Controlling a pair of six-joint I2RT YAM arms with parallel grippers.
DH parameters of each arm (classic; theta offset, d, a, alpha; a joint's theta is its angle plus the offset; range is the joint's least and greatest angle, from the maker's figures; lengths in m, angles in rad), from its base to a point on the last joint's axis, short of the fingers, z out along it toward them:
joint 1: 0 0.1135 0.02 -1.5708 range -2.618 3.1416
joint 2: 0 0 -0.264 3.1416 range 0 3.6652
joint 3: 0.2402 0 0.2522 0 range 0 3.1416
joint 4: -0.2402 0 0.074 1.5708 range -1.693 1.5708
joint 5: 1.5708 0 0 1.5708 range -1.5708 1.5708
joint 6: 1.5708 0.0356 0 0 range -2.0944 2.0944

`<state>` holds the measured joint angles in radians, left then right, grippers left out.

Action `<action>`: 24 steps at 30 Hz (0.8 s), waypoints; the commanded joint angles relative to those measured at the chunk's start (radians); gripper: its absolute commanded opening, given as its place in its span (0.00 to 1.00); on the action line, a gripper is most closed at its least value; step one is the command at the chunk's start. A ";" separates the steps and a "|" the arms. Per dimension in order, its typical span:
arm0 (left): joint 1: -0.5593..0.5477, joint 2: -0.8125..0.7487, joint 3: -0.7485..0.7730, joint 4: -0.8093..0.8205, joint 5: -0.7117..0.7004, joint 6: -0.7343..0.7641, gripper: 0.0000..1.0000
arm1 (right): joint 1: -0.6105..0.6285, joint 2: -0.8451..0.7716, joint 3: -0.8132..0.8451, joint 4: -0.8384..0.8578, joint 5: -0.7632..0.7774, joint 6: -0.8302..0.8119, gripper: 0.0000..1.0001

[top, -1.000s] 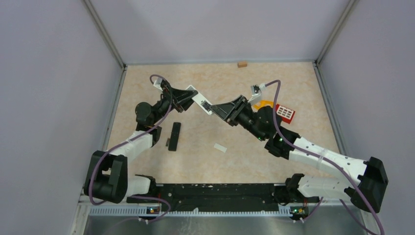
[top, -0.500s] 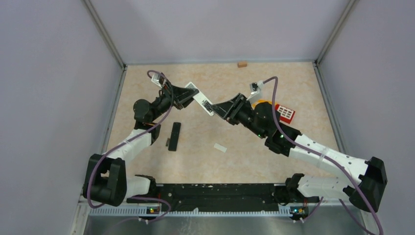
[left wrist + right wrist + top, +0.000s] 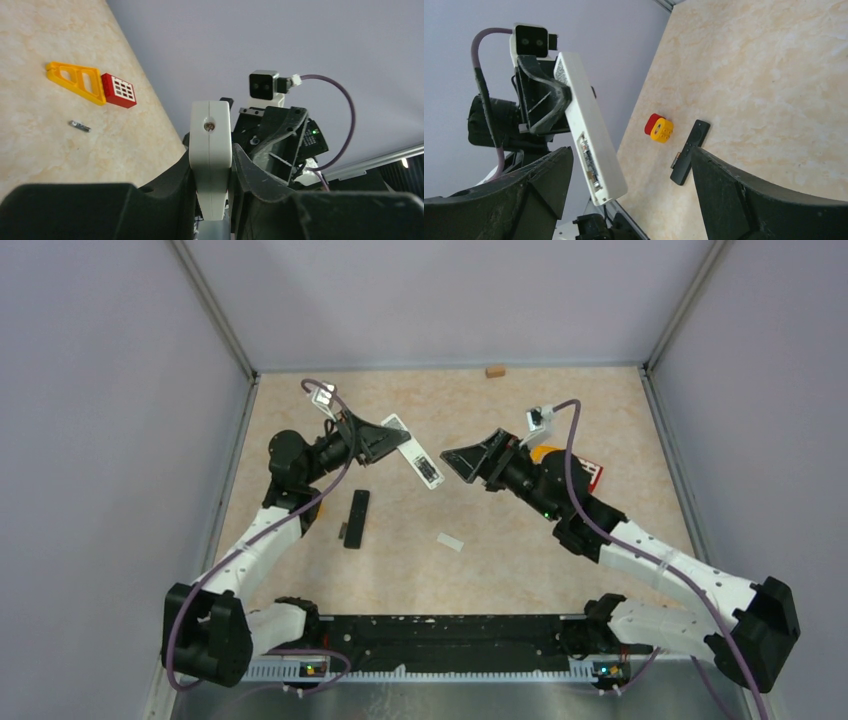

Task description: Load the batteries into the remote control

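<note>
My left gripper (image 3: 388, 441) (image 3: 212, 176) is shut on one end of the white remote control (image 3: 414, 452) (image 3: 212, 150) (image 3: 589, 127) and holds it in the air, tilted. The remote's battery compartment (image 3: 589, 163) faces my right gripper, uncovered, with metal parts inside; I cannot tell whether a battery sits in it. My right gripper (image 3: 466, 462) (image 3: 631, 152) stands open just right of the remote's free end, touching nothing. One small grey battery (image 3: 80, 126) lies on the table near the yellow piece.
A black remote (image 3: 356, 518) (image 3: 690, 150) lies on the table under the left arm. A small white cover (image 3: 450, 542) lies mid-table. A yellow triangle (image 3: 75, 80) and red block (image 3: 119, 90) sit right, a red-yellow brick (image 3: 659, 128) left, an orange block (image 3: 493, 370) at the back wall.
My right gripper has opened wide and pulled back to the right, off the white remote. The left gripper still holds the remote and has turned it.
</note>
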<state>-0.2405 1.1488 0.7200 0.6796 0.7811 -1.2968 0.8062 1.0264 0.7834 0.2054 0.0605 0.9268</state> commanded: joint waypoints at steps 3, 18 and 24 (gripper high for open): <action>-0.002 -0.036 0.033 -0.130 -0.016 0.163 0.00 | -0.014 -0.024 0.025 0.018 -0.048 -0.131 0.85; 0.026 -0.234 0.039 -0.698 -0.534 0.499 0.00 | 0.038 0.376 0.111 -0.396 -0.143 -0.730 0.68; 0.060 -0.247 0.031 -0.744 -0.543 0.506 0.00 | 0.114 0.550 0.243 -0.573 -0.039 -0.873 0.61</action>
<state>-0.2016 0.9249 0.7223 -0.0391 0.2806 -0.8257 0.8673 1.5043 0.8852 -0.2558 -0.0402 0.2012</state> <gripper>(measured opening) 0.285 0.628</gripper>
